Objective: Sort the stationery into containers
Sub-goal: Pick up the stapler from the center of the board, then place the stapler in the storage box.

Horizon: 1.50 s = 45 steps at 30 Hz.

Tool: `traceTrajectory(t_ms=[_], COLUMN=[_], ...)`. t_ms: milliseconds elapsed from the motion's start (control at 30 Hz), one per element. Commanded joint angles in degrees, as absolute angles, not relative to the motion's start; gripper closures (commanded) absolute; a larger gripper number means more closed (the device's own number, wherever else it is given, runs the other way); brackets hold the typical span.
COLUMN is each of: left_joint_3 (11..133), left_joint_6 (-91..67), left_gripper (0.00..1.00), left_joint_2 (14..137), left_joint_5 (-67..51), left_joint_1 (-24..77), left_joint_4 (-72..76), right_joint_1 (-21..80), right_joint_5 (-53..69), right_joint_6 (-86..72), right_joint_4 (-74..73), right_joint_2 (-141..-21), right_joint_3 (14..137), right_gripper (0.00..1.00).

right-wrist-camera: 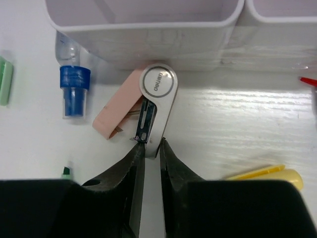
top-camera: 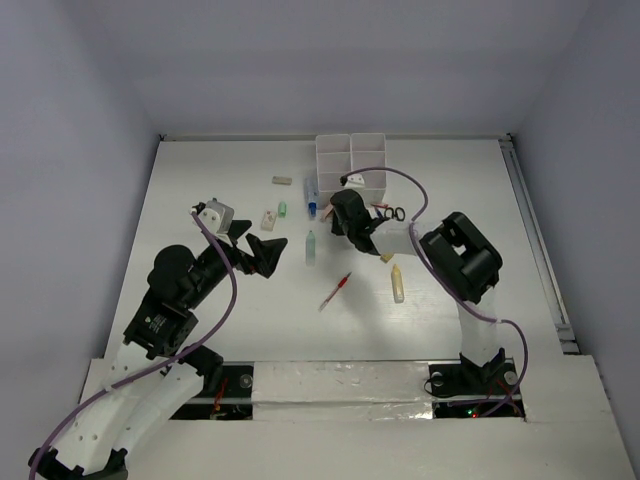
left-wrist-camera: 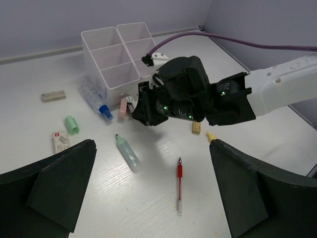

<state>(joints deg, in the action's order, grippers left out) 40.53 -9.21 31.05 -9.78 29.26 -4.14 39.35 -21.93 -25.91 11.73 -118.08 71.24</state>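
Note:
My right gripper [right-wrist-camera: 151, 145] is shut on the end of a flat white tool [right-wrist-camera: 158, 89] with a round hub, hinged to a pink part [right-wrist-camera: 119, 106]. It lies against the front wall of the white six-compartment tray [right-wrist-camera: 148, 29]; the tool also shows in the left wrist view [left-wrist-camera: 126, 105]. From above, the right wrist [top-camera: 348, 215] hides it, just in front of the tray [top-camera: 352, 160]. My left gripper [top-camera: 262, 250] is open and empty, held above the table. A red pen [left-wrist-camera: 180, 183] and a pale-green marker [left-wrist-camera: 128, 152] lie on the table beyond its fingers.
A blue-capped bottle [top-camera: 312, 195] lies left of the tray. Black scissors [top-camera: 392, 212], a yellow marker [top-camera: 398, 283] and a small beige eraser [left-wrist-camera: 196, 128] lie to the right. A beige eraser [top-camera: 282, 181], a green cap [top-camera: 282, 209] and a sleeved eraser [top-camera: 268, 219] lie further left.

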Motion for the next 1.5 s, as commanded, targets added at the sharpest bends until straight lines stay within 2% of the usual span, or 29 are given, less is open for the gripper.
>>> traceTrajectory(t_ms=[0, 167, 400, 600, 800, 1067, 1467], left_joint_3=[43.3, 43.2, 43.2, 43.2, 43.2, 43.2, 43.2], left_joint_6=[-8.4, -8.5, -8.5, -8.6, -8.5, -8.5, -8.4], left_gripper=[0.01, 0.01, 0.01, 0.01, 0.01, 0.01, 0.01], left_joint_2=[31.2, 31.4, 31.6, 31.6, 31.3, 31.3, 31.8], left_joint_5=[-9.4, -9.5, -9.7, -9.8, -9.6, -9.4, -9.0], left_joint_1=[29.6, 29.6, 29.6, 29.6, 29.6, 30.1, 30.1], left_joint_4=[-2.0, -1.9, -1.8, -1.8, -1.9, -2.0, -2.1], right_joint_1=[40.1, 41.7, 41.7, 41.2, 34.5, 27.3, 25.7], right_joint_5=[-24.3, -24.3, -17.2, -9.7, -2.0, 6.4, 9.1], right_joint_6=[-24.4, -22.9, -22.2, -17.7, -16.3, -17.5, -18.1], right_joint_4=[13.9, 13.4, 9.2, -1.9, -9.0, -13.9, -17.5], right_joint_2=[-113.6, -108.5, -99.9, -96.5, -99.3, -108.7, -120.1], right_joint_3=[69.2, 65.9, 63.1, 73.0, 85.5, 99.7, 112.8], right_gripper=[0.93, 1.00, 1.00, 1.00, 1.00, 1.00, 1.00])
